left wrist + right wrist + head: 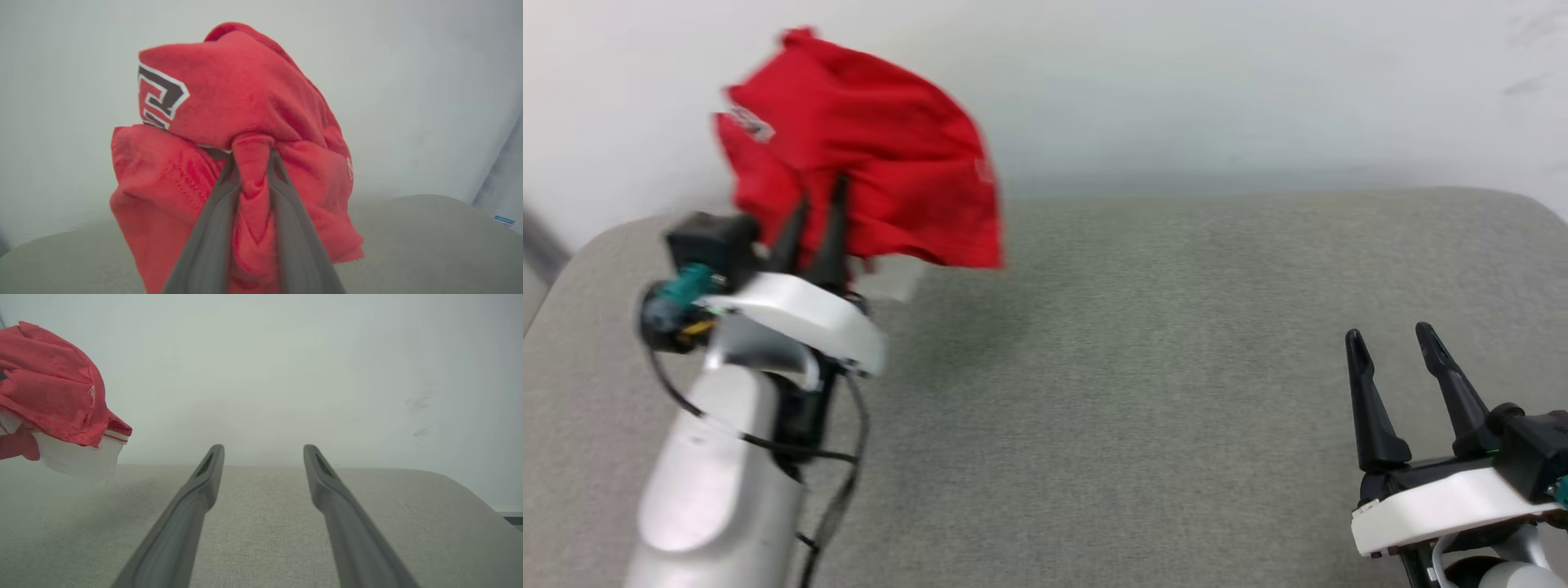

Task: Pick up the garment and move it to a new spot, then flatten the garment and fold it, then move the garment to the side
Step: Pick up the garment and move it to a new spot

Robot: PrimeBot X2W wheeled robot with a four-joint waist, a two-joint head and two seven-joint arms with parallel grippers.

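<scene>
Grey cloth surface [1143, 408] below; pale wall [1176, 82] ahead. Left gripper [819, 194] clamps shirt [874, 139] aloft; right gripper [1388, 331] spread apart.

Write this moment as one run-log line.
left gripper: shut on garment, raised | right gripper: open, empty, over grey surface

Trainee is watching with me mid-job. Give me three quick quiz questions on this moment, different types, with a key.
1. True or false: the left gripper is clamped on a bunched fold of the red jersey garment with black, white-outlined lettering.
2. Pick one. The right gripper is: A) open, holding nothing; B) shut on a white sleeve; C) shut on a hanger.
3. Fill in: the garment hangs ____ the grey fabric surface, not lying on it.
Key: 1 true; 2 A; 3 above.
</scene>
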